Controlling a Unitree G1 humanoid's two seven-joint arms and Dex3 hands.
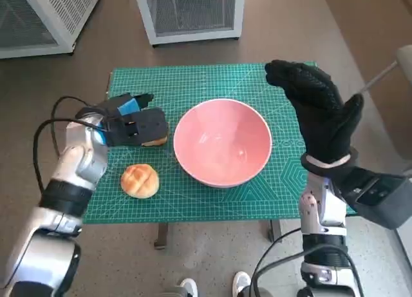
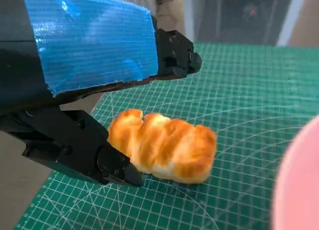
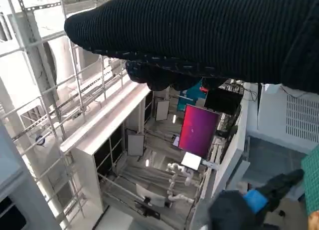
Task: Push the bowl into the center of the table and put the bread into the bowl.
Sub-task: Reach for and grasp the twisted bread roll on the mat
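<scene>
The table [image 1: 193, 84] carries a green cutting mat with a printed grid that covers nearly all of its top.

The pink bowl [image 1: 222, 141] sits upright and empty near the middle of the tabletop, a little toward the front edge. Nothing touches it.

The right hand [image 1: 318, 113], in its black knitted glove, is raised above the right edge of the table, to the right of the bowl and apart from it. Its fingers are stretched out and held together, pointing away and to the left; they hold nothing. In the right wrist view the glove runs as a dark band along the top, and the room shows beyond it, with the left hand and a bit of the mat at the lower right.

The left hand [image 1: 132, 124], black with blue tape on its back, is low over the left side of the tabletop, just left of the bowl. In the left wrist view its fingers [image 2: 114, 166] stand apart on either side of the long bread roll [image 2: 162, 145]. One fingertip is just beside the near end of the roll; whether it touches cannot be told. The roll lies flat on the mat, not lifted. In the head view the hand hides most of it, and only a pale edge shows under the fingers.

A round bun [image 1: 140, 180] with a scored golden top lies on the mat near the front left corner, in front of the left hand and apart from it, and to the left of the bowl.
</scene>
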